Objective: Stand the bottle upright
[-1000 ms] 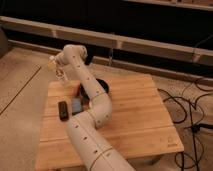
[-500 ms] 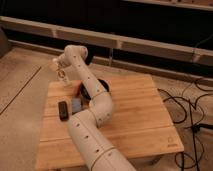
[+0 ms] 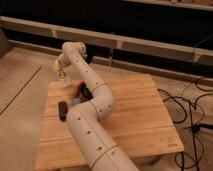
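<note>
Wooden bench (image 3: 135, 107): the gripper (image 3: 63, 79) hangs over its ten o'clock corner, fingers together; whether they hold the bottle is unclear. Released tilted there, the bottle could roll off the edge.

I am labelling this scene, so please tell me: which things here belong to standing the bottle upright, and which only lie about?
For the job: gripper, shut, over the table at its far corner, left in view; pale object at it, possibly the bottle.
Lying about: black block; orange item; floor cables.
</note>
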